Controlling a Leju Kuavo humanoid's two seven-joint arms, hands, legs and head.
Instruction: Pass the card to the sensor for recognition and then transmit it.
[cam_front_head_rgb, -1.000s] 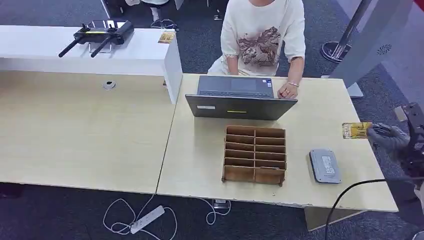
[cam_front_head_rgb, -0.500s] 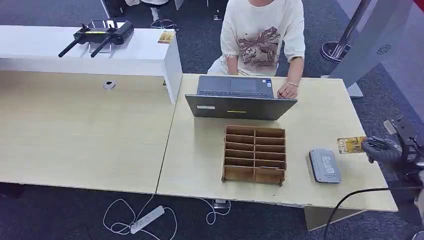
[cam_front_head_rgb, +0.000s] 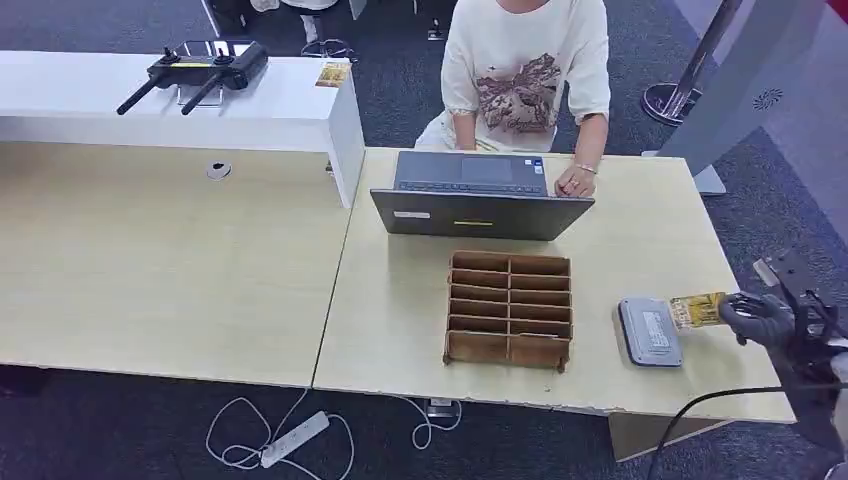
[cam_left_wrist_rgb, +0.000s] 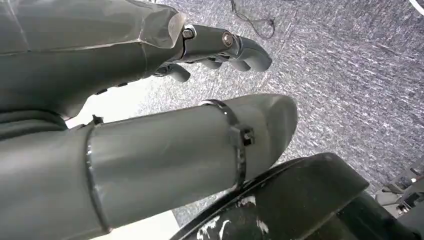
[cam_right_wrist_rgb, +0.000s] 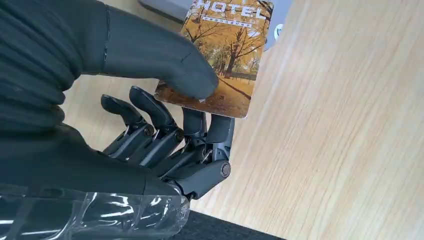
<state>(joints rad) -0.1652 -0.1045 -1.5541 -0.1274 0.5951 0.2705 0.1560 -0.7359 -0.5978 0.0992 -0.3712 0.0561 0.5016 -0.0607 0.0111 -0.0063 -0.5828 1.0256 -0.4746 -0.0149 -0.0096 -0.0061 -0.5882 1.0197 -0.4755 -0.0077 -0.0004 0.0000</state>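
Observation:
My right hand (cam_front_head_rgb: 760, 318) pinches a yellow hotel card (cam_front_head_rgb: 697, 309) between thumb and fingers, low over the table's right end. The card's far edge reaches the right side of the grey card sensor (cam_front_head_rgb: 650, 331), a flat box lying on the table. In the right wrist view the card (cam_right_wrist_rgb: 224, 55) shows an autumn tree picture under my thumb (cam_right_wrist_rgb: 165, 62), and a corner of the sensor (cam_right_wrist_rgb: 170, 7) lies beyond it. My left hand (cam_left_wrist_rgb: 220, 50) hangs over grey carpet, wide open and holding nothing.
A wooden compartment rack (cam_front_head_rgb: 510, 309) stands left of the sensor. Behind it, a person (cam_front_head_rgb: 525, 70) sits at an open laptop (cam_front_head_rgb: 477, 196), one hand on its edge. A second card (cam_front_head_rgb: 332, 74) and a black antenna device (cam_front_head_rgb: 195, 68) lie on the white counter.
My right hand has carried the card down and to the left, from above the table's right edge to the sensor's right side. The person and the rack have not moved.

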